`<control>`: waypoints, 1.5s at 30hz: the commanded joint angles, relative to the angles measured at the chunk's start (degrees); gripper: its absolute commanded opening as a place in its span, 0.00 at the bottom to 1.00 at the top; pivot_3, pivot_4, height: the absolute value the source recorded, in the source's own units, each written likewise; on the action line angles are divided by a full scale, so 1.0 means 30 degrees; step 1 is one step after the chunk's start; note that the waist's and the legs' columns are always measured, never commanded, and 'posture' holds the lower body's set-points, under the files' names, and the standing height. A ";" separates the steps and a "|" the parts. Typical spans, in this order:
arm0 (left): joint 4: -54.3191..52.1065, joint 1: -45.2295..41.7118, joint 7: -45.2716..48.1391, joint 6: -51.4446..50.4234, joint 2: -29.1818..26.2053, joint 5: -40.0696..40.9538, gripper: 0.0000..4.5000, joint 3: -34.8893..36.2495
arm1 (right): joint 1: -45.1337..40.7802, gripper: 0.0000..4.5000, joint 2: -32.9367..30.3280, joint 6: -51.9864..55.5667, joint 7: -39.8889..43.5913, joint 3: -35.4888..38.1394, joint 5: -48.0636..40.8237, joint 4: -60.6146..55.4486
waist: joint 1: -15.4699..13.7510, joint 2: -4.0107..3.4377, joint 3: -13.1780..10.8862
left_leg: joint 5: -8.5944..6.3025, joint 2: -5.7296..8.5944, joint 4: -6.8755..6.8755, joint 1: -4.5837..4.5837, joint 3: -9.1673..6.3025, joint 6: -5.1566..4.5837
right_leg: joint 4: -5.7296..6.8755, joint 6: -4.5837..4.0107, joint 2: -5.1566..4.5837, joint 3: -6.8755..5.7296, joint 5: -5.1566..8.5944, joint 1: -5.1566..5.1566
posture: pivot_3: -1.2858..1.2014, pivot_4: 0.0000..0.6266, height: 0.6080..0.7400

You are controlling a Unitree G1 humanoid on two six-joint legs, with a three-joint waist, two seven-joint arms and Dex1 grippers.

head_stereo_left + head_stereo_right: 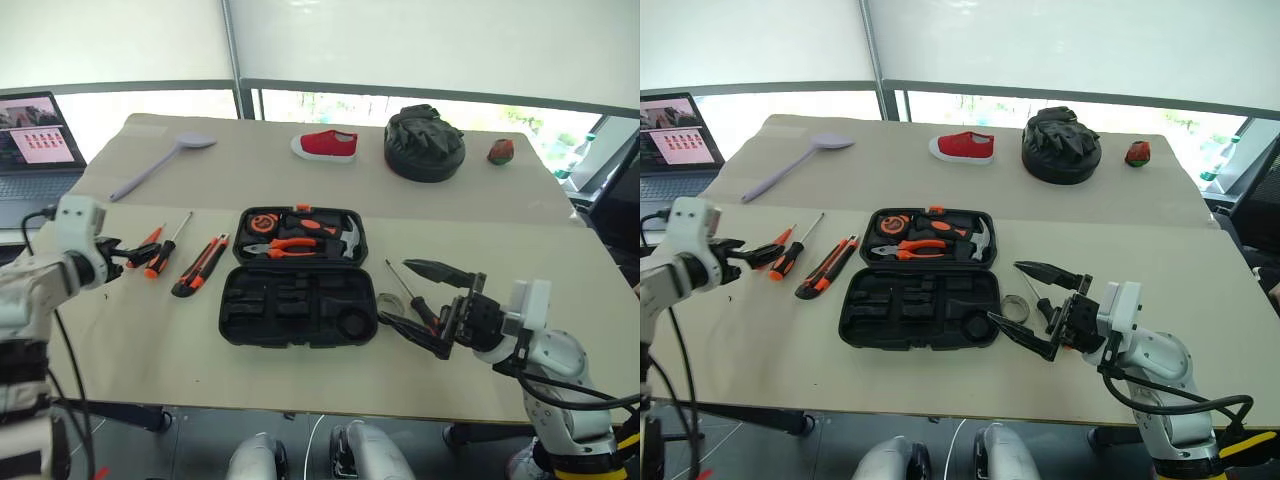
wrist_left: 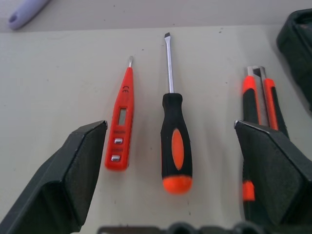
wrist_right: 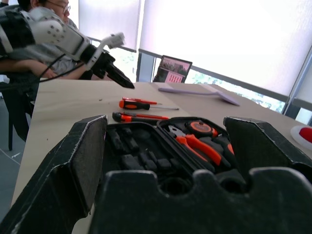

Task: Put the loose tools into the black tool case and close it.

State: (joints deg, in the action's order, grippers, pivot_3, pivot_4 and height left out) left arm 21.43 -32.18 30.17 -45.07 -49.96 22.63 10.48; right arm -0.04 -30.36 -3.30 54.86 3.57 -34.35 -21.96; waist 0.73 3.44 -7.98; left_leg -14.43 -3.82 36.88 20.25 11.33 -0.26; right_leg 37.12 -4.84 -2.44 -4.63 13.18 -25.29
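The black tool case [image 1: 262, 312] lies open in the middle of the table, with pliers, a hammer and a tape measure in its far half. To its left lie an orange tester screwdriver [image 2: 121, 122], a black-orange screwdriver [image 2: 175, 141] and a utility knife [image 1: 200, 265]. My left gripper [image 1: 125, 255] hovers open just short of their handles. Right of the case, a third screwdriver [image 1: 403, 283] and a small grey tape roll [image 1: 1015, 307] lie by my right gripper [image 1: 400, 294]. That gripper is open, empty, and faces the case.
A lilac spoon [image 1: 160, 165], a red shoe [image 1: 325, 145], a round black bag [image 1: 423, 143] and a small red-green object [image 1: 500, 151] lie along the far side. A laptop [image 1: 35, 140] stands at the far left. A person [image 3: 44, 9] sits beyond the table's left end.
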 commanded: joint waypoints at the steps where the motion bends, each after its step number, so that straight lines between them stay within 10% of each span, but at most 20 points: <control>1: 0.1734 -0.1403 0.0524 0.0828 0.0457 -0.1100 1.00 -0.0856 | -0.0354 0.98 0.0062 -0.0009 -0.0310 0.0170 0.0186 -0.0669 | 0.0020 0.0001 0.0000 | 0.0000 0.0001 0.0015 0.0000 0.0002 0.0001 | 0.0006 0.0001 -0.0001 -0.0001 0.0000 0.0000 | 0.52 0.24 1.00; 15: 0.4744 -0.2664 0.0801 0.1629 0.1829 -0.3135 0.01 -0.1405 | -0.0300 1.00 0.0042 -0.0030 -0.0792 0.0319 0.0299 -0.0711 | -0.0044 -0.0001 0.0001 | 0.0003 0.0001 0.0093 -0.0002 -0.0021 0.0006 | 0.0035 0.0008 -0.0026 -0.0001 0.0001 0.0028 | 0.52 0.24 1.00; 24: 0.1623 -0.2556 0.7772 1.0133 0.1381 -0.0381 0.01 0.1467 | -0.0965 1.00 -0.1261 -0.0407 0.0173 0.1943 0.0290 0.0617 | -0.0045 0.0008 -0.0006 | 0.0043 -0.0001 0.0129 0.0038 -0.0030 -0.0072 | 0.0030 0.0005 -0.0034 -0.0040 0.0000 0.0018 | 0.52 0.24 1.00; 31: -0.3619 -0.0513 1.3806 1.2429 0.0929 -0.1112 0.01 -0.2451 | -0.1257 1.00 -0.2410 0.0172 0.1079 0.2741 0.0081 0.1250 | -0.0082 -0.0033 -0.0003 | 0.0034 0.0001 0.0127 0.0012 -0.0028 -0.0083 | 0.0028 0.0009 -0.0035 -0.0029 0.0002 0.0048 | 0.52 0.24 1.00; 39: -0.4557 0.0002 1.3741 1.3804 0.2147 -0.3080 0.01 -0.5140 | -0.0881 1.00 -0.2387 0.0840 0.1507 0.2207 0.0071 0.0871 | -0.0040 -0.0034 -0.0005 | 0.0076 -0.0007 0.0126 0.0021 -0.0052 -0.0150 | 0.0027 0.0015 -0.0016 -0.0013 0.0006 0.0044 | 0.52 0.24 1.00; 45: -0.3882 0.0652 1.0281 1.1867 0.3074 -0.2058 0.13 -0.2570 | 0.0076 1.00 -0.1972 0.0225 0.1701 0.2458 0.0292 0.0909 | -0.0004 -0.0035 -0.0007 | 0.0069 -0.0012 0.0128 0.0031 -0.0063 -0.0187 | 0.0019 0.0021 -0.0020 -0.0010 0.0008 0.0042 | 0.52 0.24 1.00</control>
State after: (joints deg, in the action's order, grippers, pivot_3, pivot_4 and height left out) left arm 9.99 -30.15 64.41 -8.49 -40.64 14.33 -1.52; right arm 0.45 -36.45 -1.10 59.81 9.63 -32.84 -17.73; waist 0.72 3.34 -8.00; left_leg -14.23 -3.87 37.27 20.35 11.14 -0.84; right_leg 37.18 -4.78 -2.50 -4.67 13.20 -25.17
